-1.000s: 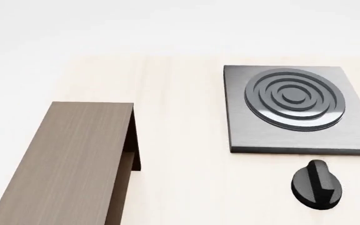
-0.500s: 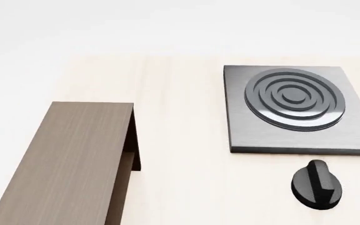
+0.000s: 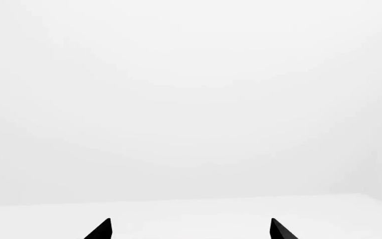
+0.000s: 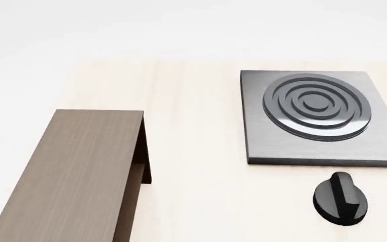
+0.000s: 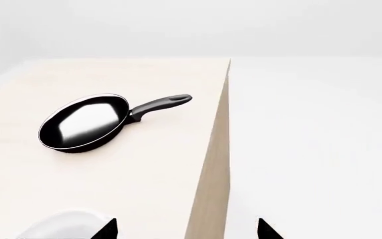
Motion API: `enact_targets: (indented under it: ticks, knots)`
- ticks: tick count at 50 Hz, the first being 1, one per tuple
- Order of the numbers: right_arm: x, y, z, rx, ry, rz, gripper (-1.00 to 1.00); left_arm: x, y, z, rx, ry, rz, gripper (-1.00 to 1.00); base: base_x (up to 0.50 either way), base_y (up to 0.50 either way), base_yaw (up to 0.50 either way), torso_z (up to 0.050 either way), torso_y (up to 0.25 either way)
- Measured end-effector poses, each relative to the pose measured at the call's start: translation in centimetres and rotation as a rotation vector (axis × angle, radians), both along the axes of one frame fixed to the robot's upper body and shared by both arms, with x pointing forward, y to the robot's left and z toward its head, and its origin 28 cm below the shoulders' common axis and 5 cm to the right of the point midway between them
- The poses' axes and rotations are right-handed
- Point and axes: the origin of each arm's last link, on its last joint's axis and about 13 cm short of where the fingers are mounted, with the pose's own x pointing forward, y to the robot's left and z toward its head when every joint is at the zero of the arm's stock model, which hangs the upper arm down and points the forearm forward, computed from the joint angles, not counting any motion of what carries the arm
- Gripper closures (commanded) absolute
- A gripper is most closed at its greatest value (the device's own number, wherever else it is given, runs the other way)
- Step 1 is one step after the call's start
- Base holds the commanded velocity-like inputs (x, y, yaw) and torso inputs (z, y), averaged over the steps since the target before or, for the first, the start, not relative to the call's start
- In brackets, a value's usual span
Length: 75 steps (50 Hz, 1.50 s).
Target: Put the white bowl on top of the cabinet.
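While both end effectors stand wide open and empty, the white bowl point(image 5: 61, 225) lies just beside the right end effector point(image 5: 186, 230); the left end effector point(image 3: 189, 230) faces blank space.

Left gripper point(image 3: 189, 230): two black fingertips spread wide apart, holding nothing.
Right gripper point(image 5: 185, 230): fingertips equally parted, holding nothing.

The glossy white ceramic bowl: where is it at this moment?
Only a sliver of the white bowl shows, in the right wrist view, on the pale wooden table beside the right gripper, nearer the camera than the black frying pan.
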Motion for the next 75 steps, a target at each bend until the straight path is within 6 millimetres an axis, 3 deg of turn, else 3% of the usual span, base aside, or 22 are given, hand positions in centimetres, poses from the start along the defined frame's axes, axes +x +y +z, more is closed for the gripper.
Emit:
enact_targets:
  ticks: [13, 42, 75]
  knots:
    - [0.1, 0.1, -0.6, 0.025, 0.033, 0.033, -1.00, 0.0, 0.0, 0.0, 0.001, 0.000, -0.001, -1.00, 0.00, 0.00, 0.00, 0.000, 0.000]
    - [4.8, 0.0, -0.6, 0.139, 0.127, 0.175, -1.00, 0.1, -0.1, 0.0, 0.002, 0.002, -0.003, -1.00, 0.00, 0.00, 0.00, 0.000, 0.000]
    - [7.3, -0.5, -1.0, 0.278, 0.163, 0.202, -1.00, 0.1, -0.1, 0.0, 0.003, 0.007, -0.003, -1.00, 0.00, 0.00, 0.00, 0.000, 0.000]
